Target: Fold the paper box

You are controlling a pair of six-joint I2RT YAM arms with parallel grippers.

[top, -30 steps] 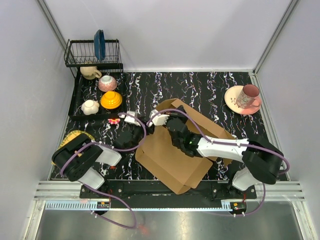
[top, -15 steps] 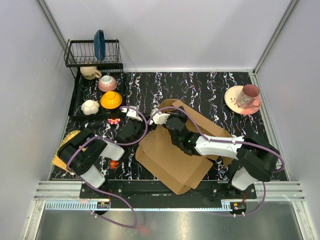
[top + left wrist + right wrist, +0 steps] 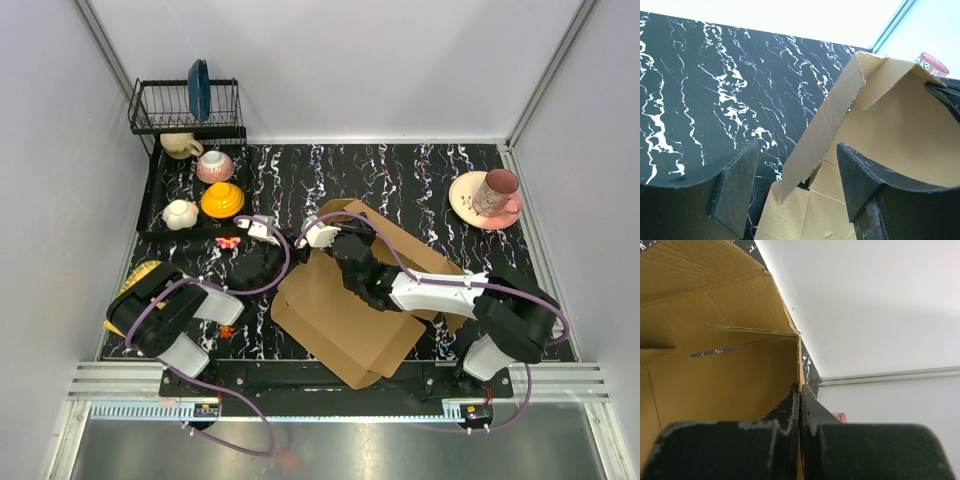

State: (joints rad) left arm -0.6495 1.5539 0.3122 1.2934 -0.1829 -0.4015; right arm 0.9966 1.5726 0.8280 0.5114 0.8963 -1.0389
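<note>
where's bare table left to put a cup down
Bare: the far strip of mat between the rack and the plate, beyond the box, and a smaller patch between box and plate. Crowded: the left side, with cups and the left gripper.

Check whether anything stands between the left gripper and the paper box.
Nothing visible does: the paper box has its raised flap straight ahead of the open left gripper, with only bare table beside it.
</note>
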